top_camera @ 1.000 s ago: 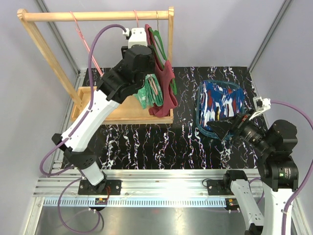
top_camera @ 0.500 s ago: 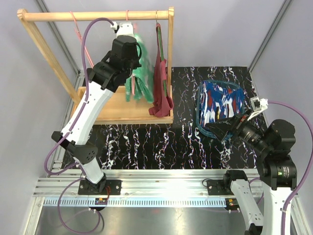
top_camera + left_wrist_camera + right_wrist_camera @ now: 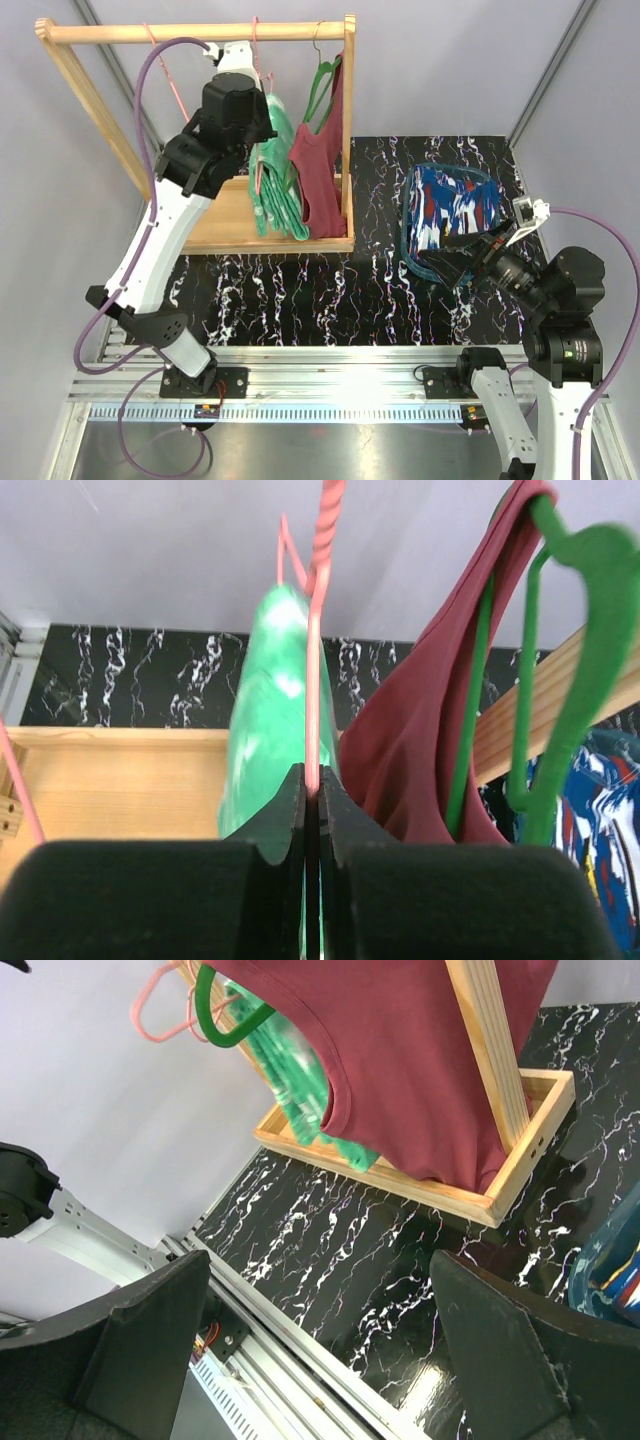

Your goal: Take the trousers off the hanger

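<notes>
The green trousers point(image 3: 276, 172) mottled with white hang folded over a pink hanger point(image 3: 257, 48) on the wooden rack's top rail point(image 3: 130, 33). My left gripper point(image 3: 250, 118) is shut on the pink hanger's near side wire, below its twisted stem; in the left wrist view its fingertips point(image 3: 312, 782) pinch the pink wire. The blue trousers point(image 3: 452, 212) with red and white splashes lie folded in a blue bin at the right. My right gripper point(image 3: 468, 264) hovers at their near edge, open and empty point(image 3: 320, 1290). The blue cloth shows at the right wrist view's edge point(image 3: 612, 1272).
A maroon top point(image 3: 320, 172) hangs on a green hanger point(image 3: 322, 72) right of the green trousers, against the rack's right post point(image 3: 349, 120). An empty pink hanger point(image 3: 168, 80) hangs further left. The rack's wooden base tray point(image 3: 225, 238) stands on the black marbled table point(image 3: 320, 290).
My left gripper has moved left along the rail with the pink hanger and green trousers, away from the maroon top, which has swung. The right arm has barely moved.
</notes>
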